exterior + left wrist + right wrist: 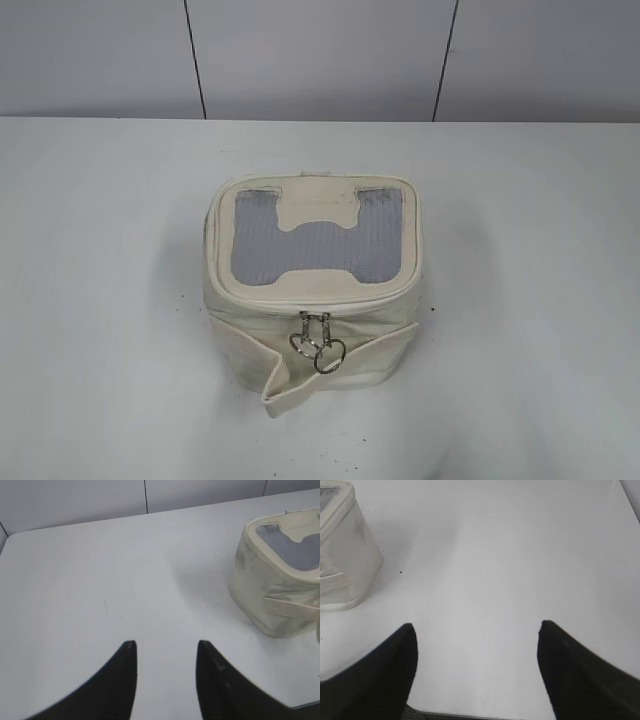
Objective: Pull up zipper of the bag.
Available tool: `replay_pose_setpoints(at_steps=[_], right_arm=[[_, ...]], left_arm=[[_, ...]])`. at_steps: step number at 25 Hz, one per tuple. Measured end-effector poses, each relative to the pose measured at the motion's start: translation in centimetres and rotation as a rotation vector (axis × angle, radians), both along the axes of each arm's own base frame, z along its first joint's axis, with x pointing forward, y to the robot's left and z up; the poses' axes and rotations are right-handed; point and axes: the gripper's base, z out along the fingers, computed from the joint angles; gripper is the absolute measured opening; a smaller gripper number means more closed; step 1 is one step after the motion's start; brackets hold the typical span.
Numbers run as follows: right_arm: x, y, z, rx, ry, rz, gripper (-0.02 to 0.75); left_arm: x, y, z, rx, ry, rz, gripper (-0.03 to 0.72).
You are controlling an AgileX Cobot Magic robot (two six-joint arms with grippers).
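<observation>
The cream-white bag [315, 330] stands in the middle of the white table, with an H-shaped grey mesh top panel [318, 245] and a cream border. The zipper [312, 303] runs round its top rim. Two silver sliders with ring pulls [318, 342] hang together at the front face, above a folded band. The bag also shows at the right of the left wrist view [275, 587] and at the top left of the right wrist view [342, 555]. My left gripper [166, 645] is open and empty over bare table. My right gripper [476, 626] is open wide and empty. Neither gripper shows in the exterior view.
The white table [100, 300] ends at a grey panelled wall [320, 60] behind the bag. The table's near edge shows at the bottom of the right wrist view [470, 714].
</observation>
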Motion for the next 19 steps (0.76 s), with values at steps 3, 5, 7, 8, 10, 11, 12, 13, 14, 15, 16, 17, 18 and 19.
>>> replay_pose_setpoints(at_steps=[3,5,7,8,10,11,12,13,14,15,16,17,18,19], right_arm=[[0.00,0.00,0.00,0.000,0.000,0.000,0.579],[0.00,0.00,0.00,0.000,0.000,0.000,0.579],[0.00,0.00,0.00,0.000,0.000,0.000,0.579],[0.00,0.00,0.00,0.000,0.000,0.000,0.579],[0.00,0.00,0.00,0.000,0.000,0.000,0.579],[0.00,0.00,0.00,0.000,0.000,0.000,0.580],[0.00,0.00,0.00,0.000,0.000,0.000,0.580],[0.00,0.00,0.00,0.000,0.000,0.000,0.580],[0.00,0.00,0.00,0.000,0.000,0.000,0.580],[0.00,0.00,0.00,0.000,0.000,0.000,0.580],[0.00,0.00,0.00,0.000,0.000,0.000,0.580],[0.00,0.00,0.00,0.000,0.000,0.000,0.580],[0.00,0.00,0.00,0.000,0.000,0.000,0.580],[0.00,0.00,0.00,0.000,0.000,0.000,0.580]], left_arm=[[0.00,0.00,0.00,0.000,0.000,0.000,0.307],[0.00,0.00,0.00,0.000,0.000,0.000,0.307],[0.00,0.00,0.00,0.000,0.000,0.000,0.307],[0.00,0.00,0.00,0.000,0.000,0.000,0.307],[0.00,0.00,0.00,0.000,0.000,0.000,0.307],[0.00,0.00,0.00,0.000,0.000,0.000,0.307],[0.00,0.00,0.00,0.000,0.000,0.000,0.307],[0.00,0.00,0.00,0.000,0.000,0.000,0.307],[0.00,0.00,0.00,0.000,0.000,0.000,0.307],[0.00,0.00,0.00,0.000,0.000,0.000,0.307],[0.00,0.00,0.00,0.000,0.000,0.000,0.307],[0.00,0.00,0.00,0.000,0.000,0.000,0.307],[0.00,0.00,0.00,0.000,0.000,0.000,0.307],[0.00,0.00,0.00,0.000,0.000,0.000,0.307]])
